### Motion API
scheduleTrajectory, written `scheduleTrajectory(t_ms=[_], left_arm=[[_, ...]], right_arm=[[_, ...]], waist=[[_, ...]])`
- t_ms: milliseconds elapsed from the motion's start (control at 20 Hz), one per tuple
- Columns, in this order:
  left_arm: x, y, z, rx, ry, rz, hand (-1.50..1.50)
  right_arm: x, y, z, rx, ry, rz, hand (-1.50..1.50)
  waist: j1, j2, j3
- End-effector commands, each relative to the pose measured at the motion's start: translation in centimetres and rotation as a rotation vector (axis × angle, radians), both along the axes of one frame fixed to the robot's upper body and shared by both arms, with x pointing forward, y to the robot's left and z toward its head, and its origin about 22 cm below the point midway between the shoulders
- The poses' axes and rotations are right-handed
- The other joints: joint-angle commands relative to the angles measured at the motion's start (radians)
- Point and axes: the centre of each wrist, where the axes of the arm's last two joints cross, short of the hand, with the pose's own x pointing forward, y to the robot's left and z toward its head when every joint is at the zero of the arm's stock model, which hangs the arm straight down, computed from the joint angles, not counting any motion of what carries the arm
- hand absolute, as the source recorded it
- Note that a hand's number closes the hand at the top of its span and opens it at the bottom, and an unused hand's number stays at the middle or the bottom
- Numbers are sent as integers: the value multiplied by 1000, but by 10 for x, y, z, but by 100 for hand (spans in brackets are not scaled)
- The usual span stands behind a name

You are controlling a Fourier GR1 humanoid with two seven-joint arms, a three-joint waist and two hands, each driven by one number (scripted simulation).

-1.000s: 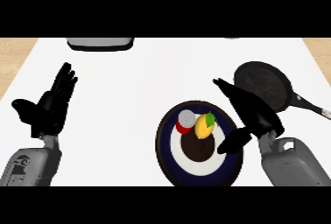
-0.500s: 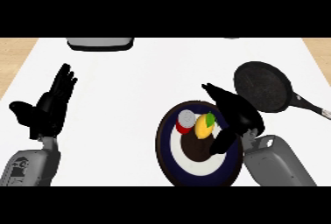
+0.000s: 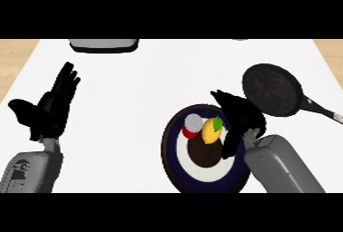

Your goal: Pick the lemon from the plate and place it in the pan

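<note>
1. R hand [image 3: 237,118]: over the last sec it has slid left, off the bare counter [image 3: 154,81] beside the pan and onto the plate's right side. It's now right up against the lemon. Fingers are spread and fairly straight, thumb hanging down along the plate's edge. It holds nothing yet.
2. Lemon [image 3: 210,131]: yellow w/ a green bit on top, hasn't budged. It sits on the upper part of the plate [image 3: 169,158], just left of the R hand's palm.
3. What that means, imo: the approach is about done and the grasp isn't. Fingers must close round the lemon next, then lift and carry it right.
4. Pan [image 3: 271,88]: black, up and to the right of the hand, near but apart from the plate, handle pointing to the lower right. Path from plate to pan looks open.
5. In the way: a red-and-grey item [image 3: 192,126] touches the lemon's left side, so closing fingers could nudge it. There's also a dark round patch [image 3: 203,154] mid-plate, below the lemon.
6. L hand [image 3: 50,111]: at the view's left, open, fingers up, resting, same spot as before.
7. Far edge: a grey object [image 3: 104,44], well apart from everything.
</note>
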Motion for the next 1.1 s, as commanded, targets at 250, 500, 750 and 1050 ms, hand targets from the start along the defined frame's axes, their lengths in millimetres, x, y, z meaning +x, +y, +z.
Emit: scheduleTrajectory(t_ms=[250, 500, 750, 1050], left_arm=[[11, -3, -1, 11, -13, 21, 0], [-1, -4, -15, 8, -3, 8, 0], [-12, -10, -16, -5, -3, 7, 0], [-6, -4, 13, 19, -2, 11, 0]], right_arm=[[18, -6, -26, -11, 31, 7, -150], [0, 17, -46, -60, 64, 20, -150], [20, 15, -44, -72, 125, 19, -150], [14, 14, -77, -43, 150, 69, 150]], waist=[[-1, 1, 0], [-1, 0, 0], [2, 0, 0], [3, 0, 0]])
